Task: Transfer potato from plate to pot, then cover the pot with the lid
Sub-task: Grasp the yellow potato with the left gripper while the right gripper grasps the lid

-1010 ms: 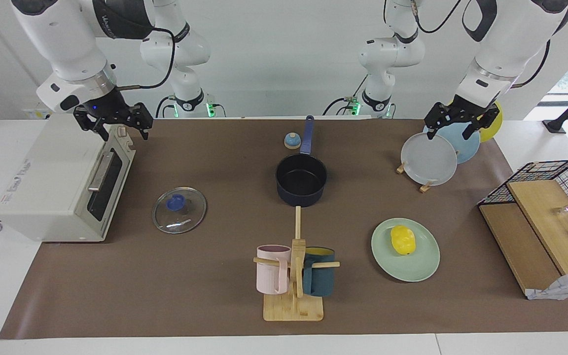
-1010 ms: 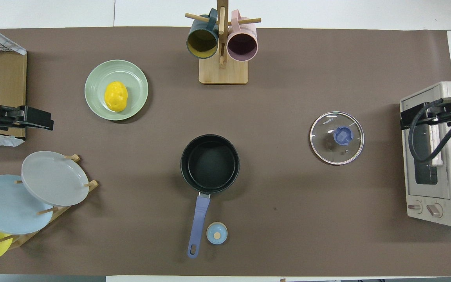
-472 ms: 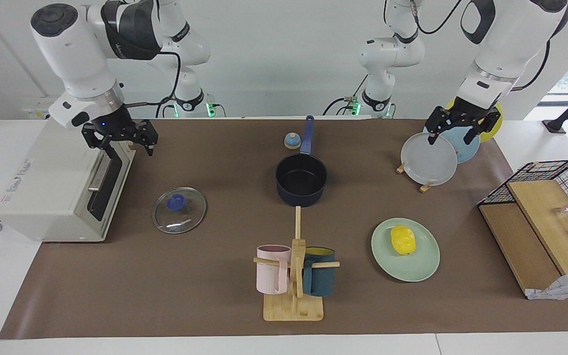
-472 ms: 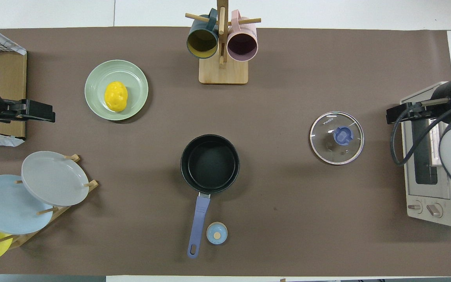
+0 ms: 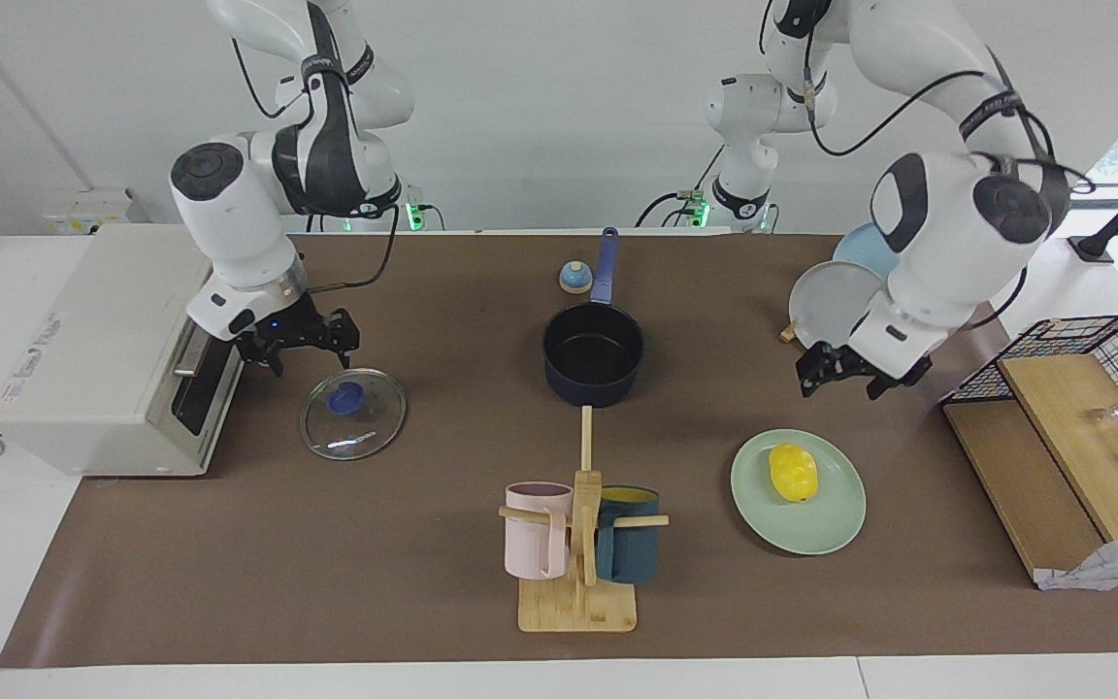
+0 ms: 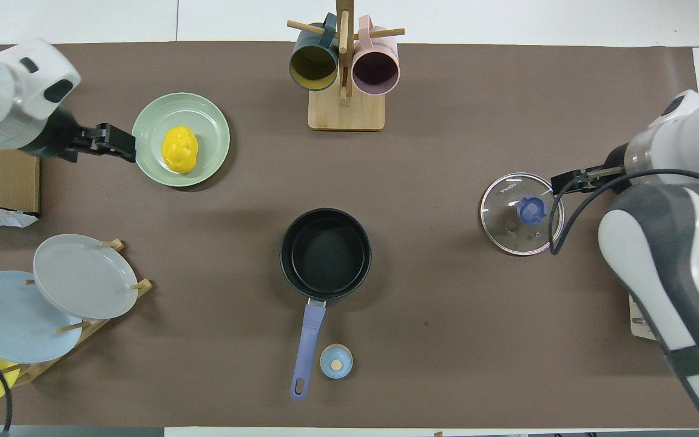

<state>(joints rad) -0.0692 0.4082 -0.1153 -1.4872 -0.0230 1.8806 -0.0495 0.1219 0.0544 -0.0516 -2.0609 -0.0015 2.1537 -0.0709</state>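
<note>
Evidently staged for 2 jobs, the left gripper (image 5: 850, 374), fingers spread, hangs by the plate (image 5: 836, 524) bearing the potato (image 5: 793, 472), while the right gripper (image 5: 299, 347), seemingly open too, hangs above the lid (image 5: 353, 414) beside the empty pot (image 5: 593, 354).

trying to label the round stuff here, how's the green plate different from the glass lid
The plate is opaque mint green; the lid is clear glass with a metal rim. The plate carries the yellow potato; the lid has only its blue knob in the centre. The plate lies toward the left arm's end of the table, near the left gripper; the lid lies toward the right arm's end, near the right gripper. Both are round and lie flat.
</note>
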